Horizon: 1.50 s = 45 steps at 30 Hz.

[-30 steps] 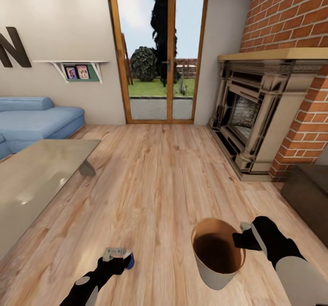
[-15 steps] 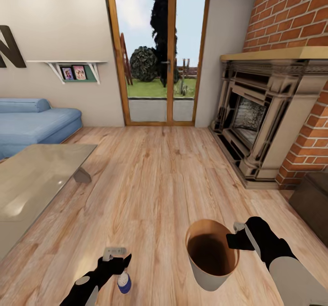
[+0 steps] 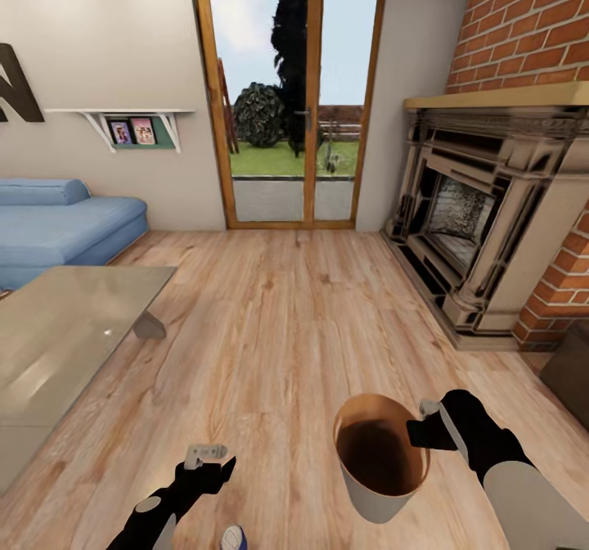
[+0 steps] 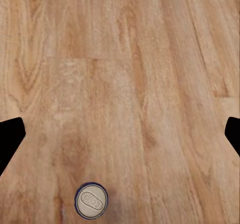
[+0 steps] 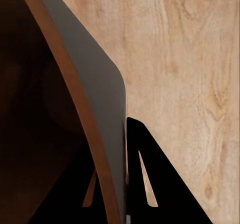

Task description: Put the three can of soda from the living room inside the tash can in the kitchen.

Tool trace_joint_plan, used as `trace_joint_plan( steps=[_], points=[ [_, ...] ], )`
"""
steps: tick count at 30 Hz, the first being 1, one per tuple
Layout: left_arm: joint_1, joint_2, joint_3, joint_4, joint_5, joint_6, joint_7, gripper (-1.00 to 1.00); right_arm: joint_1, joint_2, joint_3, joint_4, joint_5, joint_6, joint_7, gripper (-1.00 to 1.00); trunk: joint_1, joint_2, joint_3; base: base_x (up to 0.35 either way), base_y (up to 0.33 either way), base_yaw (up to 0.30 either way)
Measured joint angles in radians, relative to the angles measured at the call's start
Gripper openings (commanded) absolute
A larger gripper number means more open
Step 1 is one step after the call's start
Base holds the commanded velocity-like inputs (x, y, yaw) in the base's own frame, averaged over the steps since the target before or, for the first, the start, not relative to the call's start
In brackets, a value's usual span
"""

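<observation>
head: right gripper point(image 3: 425, 429) was clamped on the tash can point(image 3: 380, 458) rim, bin held off the wood floor point(image 3: 278, 329); sofa point(image 3: 57, 227), fireplace point(image 3: 474, 223) around.
left wrist: left gripper point(image 4: 120, 134) was spread, empty; can point(image 4: 91, 200) upright on floor below. Re-grasp: descend centred, then close.
right wrist: fingers point(image 5: 145, 184) straddled the bin wall.
</observation>
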<state>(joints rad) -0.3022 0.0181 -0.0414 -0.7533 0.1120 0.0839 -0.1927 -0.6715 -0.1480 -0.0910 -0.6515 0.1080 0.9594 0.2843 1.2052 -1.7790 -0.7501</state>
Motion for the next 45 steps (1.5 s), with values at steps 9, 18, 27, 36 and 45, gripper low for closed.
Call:
trace_joint_plan(
  steps=[9,18,27,36,45],
  points=[
    [0.0,-0.003,-0.015,-0.001,0.0,-0.008,0.001,1.0,0.0,0.001,0.001,0.0,0.002,0.0,0.0,-1.0,0.0,0.0,0.0,0.05,0.046,0.0],
    [0.0,-0.004,-0.032,-0.001,0.001,-0.009,0.003,1.0,0.0,0.001,0.001,0.0,-0.003,0.0,0.001,-1.0,0.0,0.0,0.0,0.157,0.002,0.0],
    [0.0,-0.006,-0.031,-0.001,0.001,-0.009,0.009,1.0,0.0,0.0,0.0,-0.002,0.0,0.0,0.002,-1.0,0.023,-0.042,-0.019,0.009,0.0,0.0],
    [0.0,-0.008,-0.066,0.031,-0.036,-0.066,0.069,1.0,-0.003,-0.014,-0.009,-0.009,0.0,0.011,0.015,-1.0,0.057,-0.105,-0.047,0.0,0.0,0.0],
    [-0.023,-0.027,-0.077,0.184,-0.054,-0.233,0.112,1.0,-0.025,-0.026,-0.016,-0.016,-0.008,0.024,0.017,-1.0,0.092,-0.168,-0.082,0.0,0.0,0.0]
  ],
)
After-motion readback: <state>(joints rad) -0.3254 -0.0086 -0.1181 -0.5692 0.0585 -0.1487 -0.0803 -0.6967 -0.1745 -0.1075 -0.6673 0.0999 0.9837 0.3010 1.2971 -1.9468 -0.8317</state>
